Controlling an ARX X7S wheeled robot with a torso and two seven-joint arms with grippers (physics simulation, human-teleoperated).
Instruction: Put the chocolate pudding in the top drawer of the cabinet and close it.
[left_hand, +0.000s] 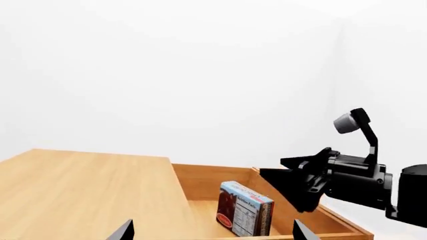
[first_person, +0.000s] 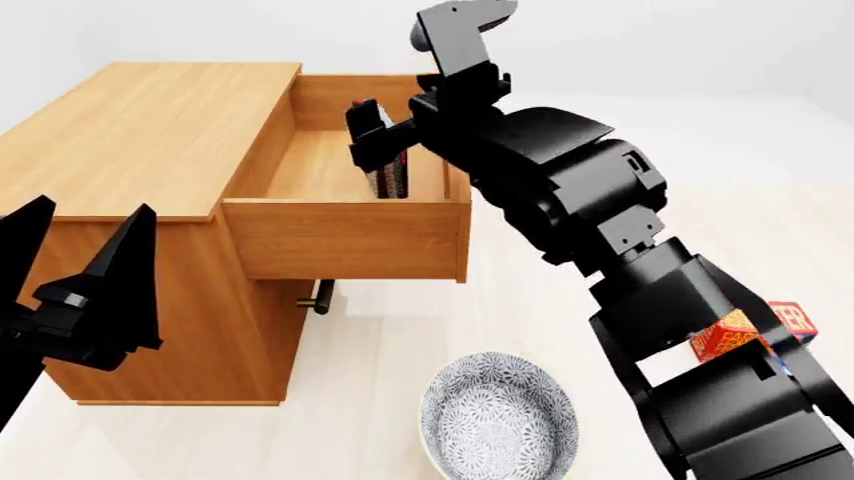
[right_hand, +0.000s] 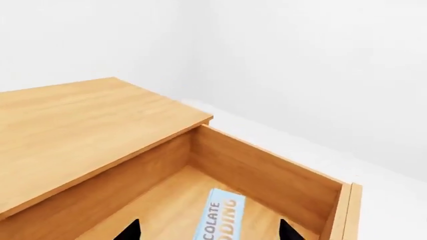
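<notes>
We are seeing the chocolate pudding (left_hand: 244, 208) standing inside the open top drawer (first_person: 344, 238). The right gripper (left_hand: 283, 181) is hovering above it, fingers apparently apart; the left gripper (first_person: 74, 262) is spread open.

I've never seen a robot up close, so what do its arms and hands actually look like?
Both arms are matte black, built of chunky rounded segments. The right hand ends in two flat, pointed black fingers, with a small grey-capped camera on a black bracket above. The left hand has the same tapering black fingers. No cables or markings show.
</notes>
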